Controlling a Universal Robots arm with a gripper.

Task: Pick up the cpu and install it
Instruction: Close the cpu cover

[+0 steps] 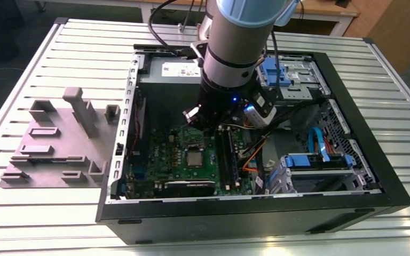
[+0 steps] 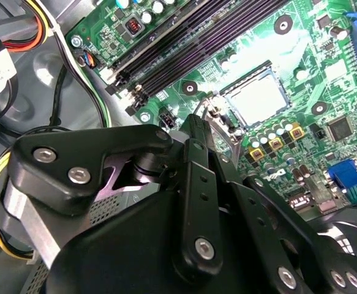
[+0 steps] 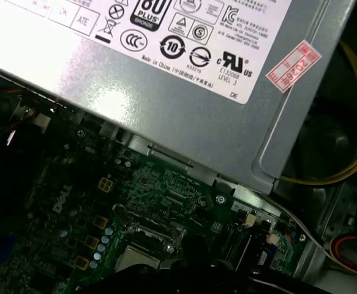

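The cpu (image 1: 192,158) is a small silver square lying flat in its socket on the green motherboard (image 1: 155,160) inside the open computer case (image 1: 362,149). In the second wrist view the cpu (image 2: 259,98) lies just beyond my gripper (image 2: 206,122), with the raised metal socket frame (image 2: 222,125) between them. In the first wrist view the cpu (image 3: 138,257) shows below that frame (image 3: 147,228). In the exterior view my gripper (image 1: 199,118) hangs low inside the case, a little behind the socket.
The grey power supply (image 1: 173,68) fills the case's far end. Long black memory slots (image 2: 184,43) run beside the socket. Blue drive brackets (image 1: 319,160) and loose cables (image 1: 255,152) lie towards the exterior view's right. A grey fixture plate (image 1: 55,144) rests on the slatted table.
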